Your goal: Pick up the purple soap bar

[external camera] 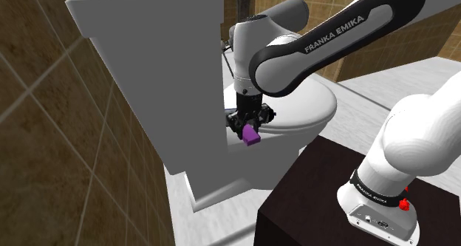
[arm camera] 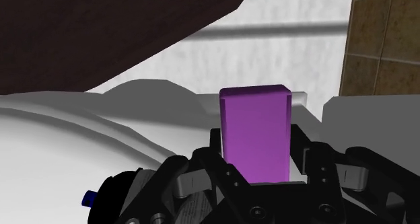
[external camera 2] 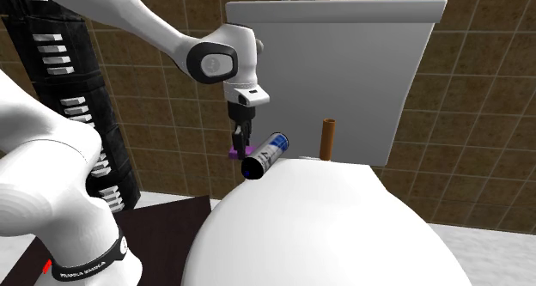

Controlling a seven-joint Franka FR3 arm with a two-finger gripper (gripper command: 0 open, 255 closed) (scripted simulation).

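My black gripper points down beside the white toilet tank, shut on the purple soap bar. The bar sticks out below the fingertips, close over the near rim of the toilet seat. In the second exterior view the gripper holds the soap bar just left of a blue-labelled can. In the wrist view the soap bar stands upright, clasped on both sides by the gripper. I cannot tell whether the bar touches the toilet.
The can lies on the white toilet lid, and a brown cylinder stands upright near the tank. Brown tiled walls close in behind and beside the toilet. My dark stand sits right next to the bowl.
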